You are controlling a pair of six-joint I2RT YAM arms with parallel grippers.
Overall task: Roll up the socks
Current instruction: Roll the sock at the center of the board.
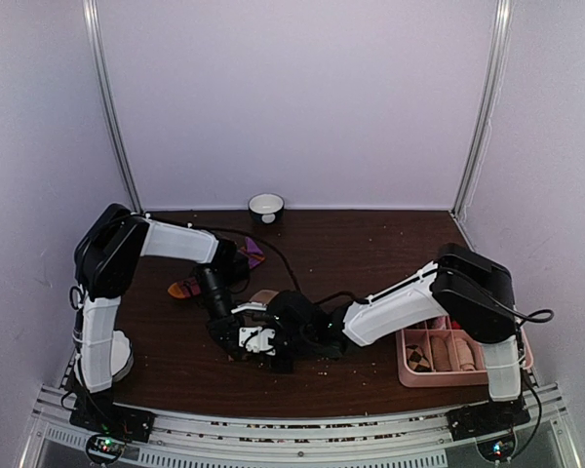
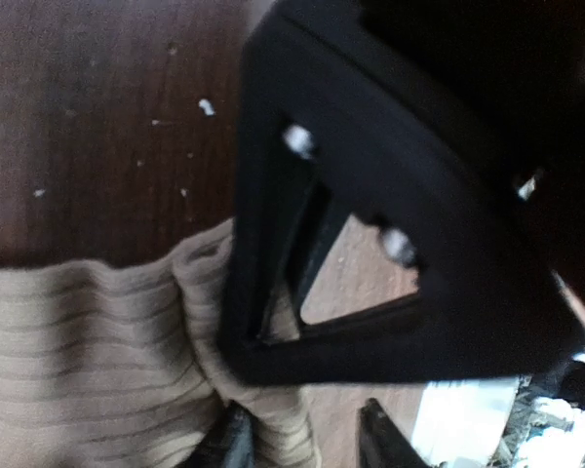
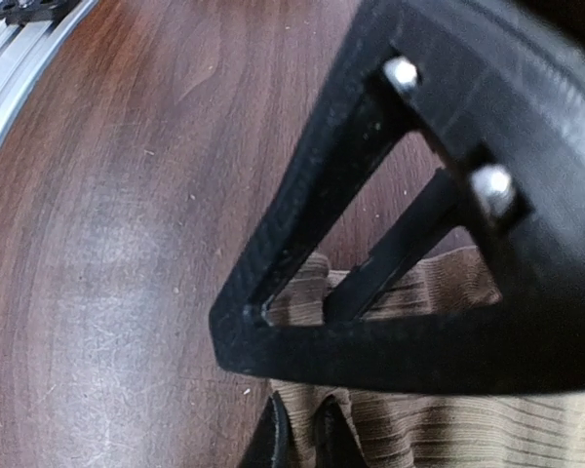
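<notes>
right pincer (image 3: 302, 444) pressed onto the tan sock (image 3: 439, 419) edge, mid-tabletop (image 3: 107, 244). left pincer (image 2: 307, 444) spread, tan fabric between its fingers. dark red sock (image 1: 185, 289) lies apart, back-left, under the left arm.

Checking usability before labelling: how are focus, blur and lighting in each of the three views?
Top external: fairly sharp but dim, detail lost on the dark table. Left wrist: soft, a black frame blurred up close, blown-out white at lower right, ribs of the tan sock readable. Right wrist: sharpest, pale sheen on the table, frame slightly soft.
</notes>
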